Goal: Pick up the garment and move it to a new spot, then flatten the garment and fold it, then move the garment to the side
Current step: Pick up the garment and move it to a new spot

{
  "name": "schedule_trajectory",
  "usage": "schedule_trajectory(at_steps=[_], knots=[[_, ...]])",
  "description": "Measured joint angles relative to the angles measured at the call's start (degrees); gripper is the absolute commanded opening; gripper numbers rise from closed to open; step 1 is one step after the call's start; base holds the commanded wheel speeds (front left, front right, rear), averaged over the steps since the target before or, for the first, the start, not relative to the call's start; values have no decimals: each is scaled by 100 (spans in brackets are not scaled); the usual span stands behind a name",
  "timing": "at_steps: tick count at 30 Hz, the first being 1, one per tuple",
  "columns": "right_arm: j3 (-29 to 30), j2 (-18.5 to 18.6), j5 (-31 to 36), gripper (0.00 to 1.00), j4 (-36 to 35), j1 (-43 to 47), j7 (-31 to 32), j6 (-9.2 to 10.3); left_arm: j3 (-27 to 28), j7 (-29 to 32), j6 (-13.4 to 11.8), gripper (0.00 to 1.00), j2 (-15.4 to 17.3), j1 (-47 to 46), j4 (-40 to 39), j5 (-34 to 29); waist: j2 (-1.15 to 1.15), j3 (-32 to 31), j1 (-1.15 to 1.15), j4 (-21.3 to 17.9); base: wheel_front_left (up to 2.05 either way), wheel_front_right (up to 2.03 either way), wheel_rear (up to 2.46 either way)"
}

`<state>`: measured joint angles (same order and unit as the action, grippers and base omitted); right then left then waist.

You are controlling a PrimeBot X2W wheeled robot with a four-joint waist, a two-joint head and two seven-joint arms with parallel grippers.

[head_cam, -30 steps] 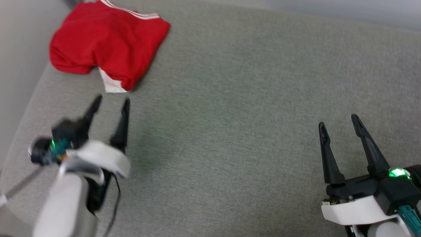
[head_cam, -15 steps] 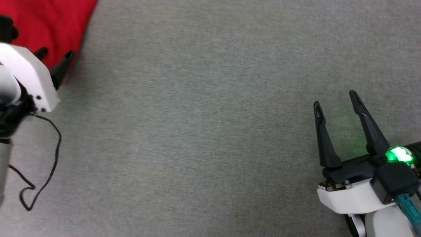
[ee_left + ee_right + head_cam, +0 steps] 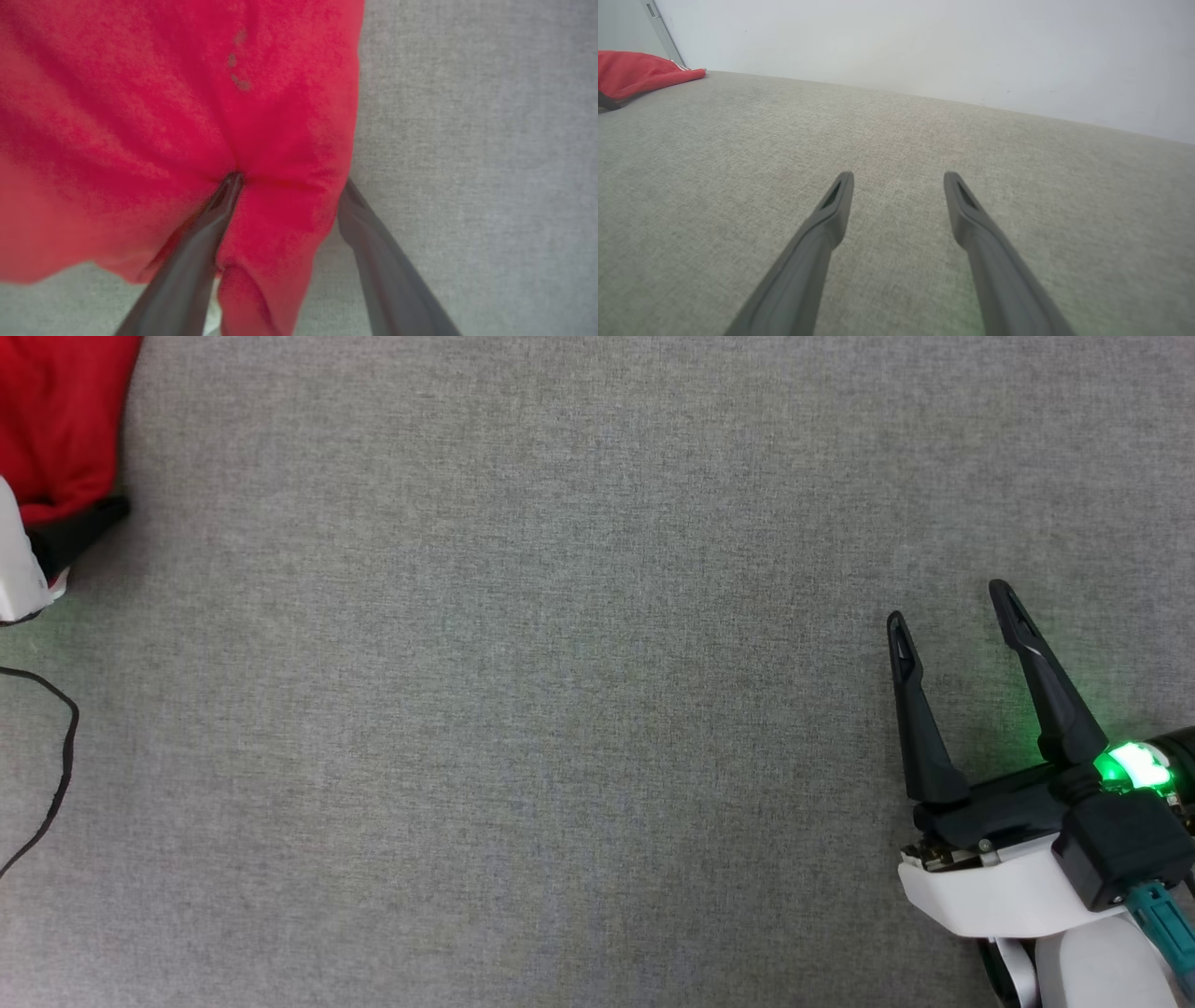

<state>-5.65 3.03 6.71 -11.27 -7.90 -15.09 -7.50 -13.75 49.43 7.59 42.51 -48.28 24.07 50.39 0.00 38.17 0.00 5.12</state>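
Left end effector (image 3: 290, 181) reached garment (image 3: 140, 93) edge (jaws straddling).

No text, number or brand can be read anywhere. In the left wrist view the garment (image 3: 140, 93) carries a few small grey marks (image 3: 239, 83) on its red cloth, too faint and blurred to tell as letters or digits.
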Motion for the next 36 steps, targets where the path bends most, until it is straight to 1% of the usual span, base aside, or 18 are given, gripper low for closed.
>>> schedule_trajectory(at_steps=[1,3,6,9,12,15,18,23,25,28,32,36], knots=[[8,0,0,100,1,-9,0,0,33,-2,0,0,-24,-14,71,69,0,-5,0,2,0,0,0],[24,-2,1,100,23,-8,0,0,34,-83,-7,0,-40,-12,185,113,0,-45,0,7,0,0,0],[55,-2,19,100,69,-4,0,0,-51,-405,-19,0,-69,42,280,82,0,-160,0,28,0,0,0],[82,-2,19,100,153,32,0,0,-44,-623,-24,0,-167,138,423,248,0,-354,0,53,0,0,0],[89,-4,-27,100,258,136,1,0,-111,-910,-20,0,-214,263,388,332,0,-611,1,90,0,0,0],[58,-4,-89,100,347,236,0,0,-130,-1352,-19,0,-223,320,163,405,0,-909,1,129,0,0,0],[56,-8,-183,100,431,343,0,0,-141,-1724,-19,0,-255,365,-137,630,0,-1246,0,163,0,0,0],[119,-7,-377,100,537,619,0,0,-283,-2327,-19,0,-250,496,-881,751,0,-1846,0,217,0,0,0],[125,-7,-389,100,573,725,0,0,-286,-2529,-19,0,-345,530,-1095,848,0,-2075,-1,243,0,0,0],[124,-7,-437,100,594,798,0,0,-290,-2787,-44,0,-545,567,-1354,828,0,-2374,-1,279,0,0,0],[140,-8,-532,100,605,817,0,0,-493,-2994,-223,0,-893,636,-1806,644,0,-2690,-1,285,0,0,0],[180,-8,-632,100,600,890,0,0,-827,-3029,-368,0,-1244,840,-2225,519,0,-2898,-1,191,0,0,0]])
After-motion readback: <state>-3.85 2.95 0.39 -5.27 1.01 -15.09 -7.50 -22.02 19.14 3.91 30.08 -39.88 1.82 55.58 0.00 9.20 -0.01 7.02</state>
